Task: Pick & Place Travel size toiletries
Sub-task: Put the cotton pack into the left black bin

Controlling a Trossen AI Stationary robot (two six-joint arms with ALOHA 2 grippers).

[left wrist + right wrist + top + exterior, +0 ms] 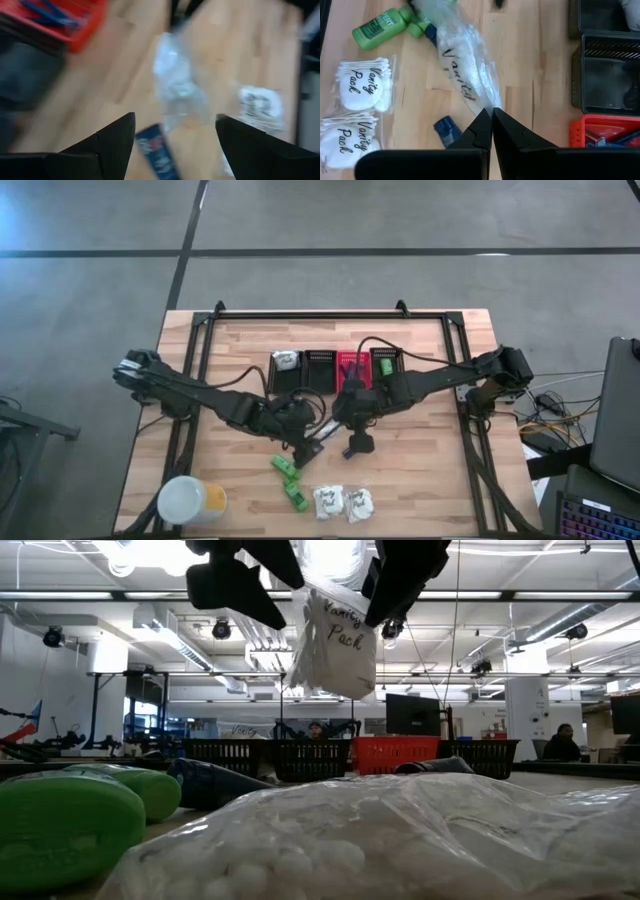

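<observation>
Wooden table with a row of baskets at the back. Right gripper over the table middle, fingers pinched tight on the edge of a clear packet marked "Vanity Pack", hanging above the surface. Left gripper just beside it, fingers spread wide, holding nothing. Two more white packets and two green bottles lie near the front edge, a dark tube on the wood below the lifted packet. Yellow container at front left.
</observation>
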